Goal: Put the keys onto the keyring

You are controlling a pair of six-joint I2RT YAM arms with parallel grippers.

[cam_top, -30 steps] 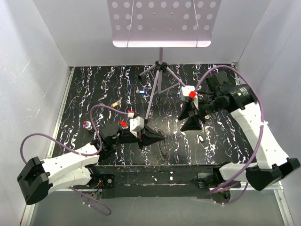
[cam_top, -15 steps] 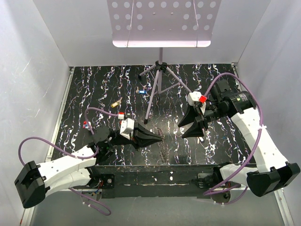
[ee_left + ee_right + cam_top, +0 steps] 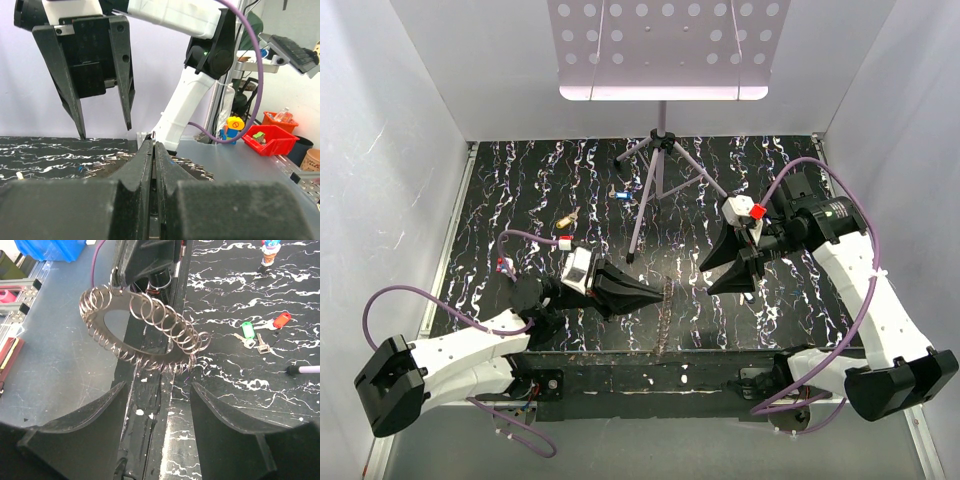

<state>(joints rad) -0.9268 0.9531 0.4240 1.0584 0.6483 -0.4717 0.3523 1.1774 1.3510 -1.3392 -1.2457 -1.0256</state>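
Setup: left gripper (image 3: 653,293) clamped on keyring (image 3: 155,342) rim; right gripper (image 3: 708,278) part-open, empty.
Keyring edge-on mid-frame, just left of right jaws.

No text readable in any view, no legible label, brand, number or sign on anything shown

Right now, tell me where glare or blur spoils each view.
Top external: the stand's plate is clear; left wrist: the left claw is blurred up close; right wrist: the keyring is sharp, its coils glinting.
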